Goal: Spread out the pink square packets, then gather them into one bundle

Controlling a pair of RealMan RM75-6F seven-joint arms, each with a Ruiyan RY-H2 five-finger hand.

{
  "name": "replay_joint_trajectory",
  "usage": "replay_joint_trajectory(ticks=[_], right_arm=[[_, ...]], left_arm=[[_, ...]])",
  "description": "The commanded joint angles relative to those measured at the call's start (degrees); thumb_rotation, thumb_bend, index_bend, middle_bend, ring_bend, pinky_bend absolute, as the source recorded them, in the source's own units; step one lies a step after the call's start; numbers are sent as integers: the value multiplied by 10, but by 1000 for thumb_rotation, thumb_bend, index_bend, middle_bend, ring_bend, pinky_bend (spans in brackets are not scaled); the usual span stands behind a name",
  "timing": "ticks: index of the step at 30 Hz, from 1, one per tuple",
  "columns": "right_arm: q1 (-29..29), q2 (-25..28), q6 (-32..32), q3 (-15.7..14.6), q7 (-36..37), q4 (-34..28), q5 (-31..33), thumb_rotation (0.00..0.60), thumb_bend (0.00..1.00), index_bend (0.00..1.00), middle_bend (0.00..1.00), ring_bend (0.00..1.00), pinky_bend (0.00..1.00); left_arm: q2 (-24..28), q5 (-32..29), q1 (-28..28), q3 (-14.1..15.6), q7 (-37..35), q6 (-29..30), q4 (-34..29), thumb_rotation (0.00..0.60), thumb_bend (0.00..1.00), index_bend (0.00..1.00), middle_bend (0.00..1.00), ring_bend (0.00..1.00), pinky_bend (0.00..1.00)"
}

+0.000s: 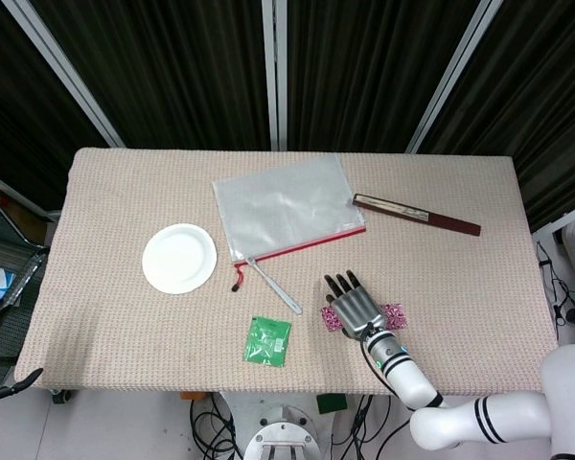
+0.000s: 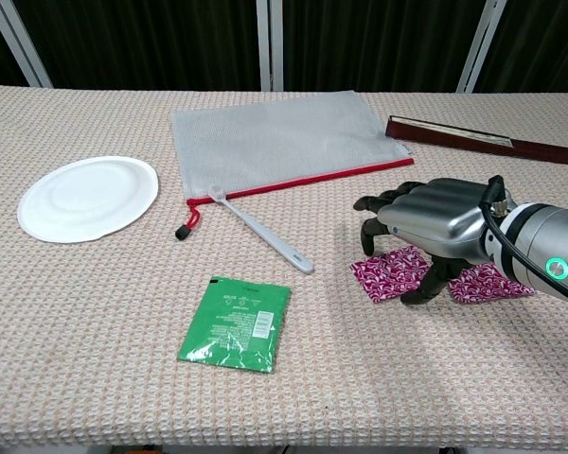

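Two pink square packets lie side by side, apart, near the table's front right. My right hand (image 2: 426, 219) arches over the left packet (image 2: 386, 275), its fingers spread and curved down, and its thumb tip touches that packet's right edge. The right packet (image 2: 489, 283) lies flat behind the wrist, untouched. From the head view, the hand (image 1: 353, 305) covers most of the left packet (image 1: 330, 319), and the right packet (image 1: 394, 314) shows just right of the wrist. I can see the left hand at the far left of the head view.
A green sachet (image 2: 235, 322) lies left of the packets. A white toothbrush (image 2: 265, 233), a clear zip pouch (image 2: 284, 137) and a white plate (image 2: 88, 198) are further back and left. A long dark red case (image 2: 483, 140) lies at the back right.
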Motion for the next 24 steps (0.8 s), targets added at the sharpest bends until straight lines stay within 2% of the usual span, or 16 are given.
replay_joint_trajectory(ticks=[1, 9, 14, 24], right_arm=[[0, -2, 0, 0, 0, 3, 3, 600, 477, 353, 2, 0, 0], [-3, -7, 8, 2, 10, 10, -6, 600, 477, 435, 17, 0, 0], [-7, -2, 11, 6, 23, 5, -19, 600, 477, 448, 23, 0, 0], [-27, 68, 38, 2, 49, -75, -46, 600, 477, 450, 25, 0, 0]], left_arm=[[-1, 1, 0, 0, 0, -1, 1, 299, 91, 47, 26, 0, 177], [-1, 0, 0, 0, -1, -1, 1, 297, 91, 46, 26, 0, 177], [-1, -1, 0, -1, -2, 0, 3, 298, 90, 47, 26, 0, 177], [0, 2, -2, -1, -2, -1, 2, 298, 90, 47, 26, 0, 177]])
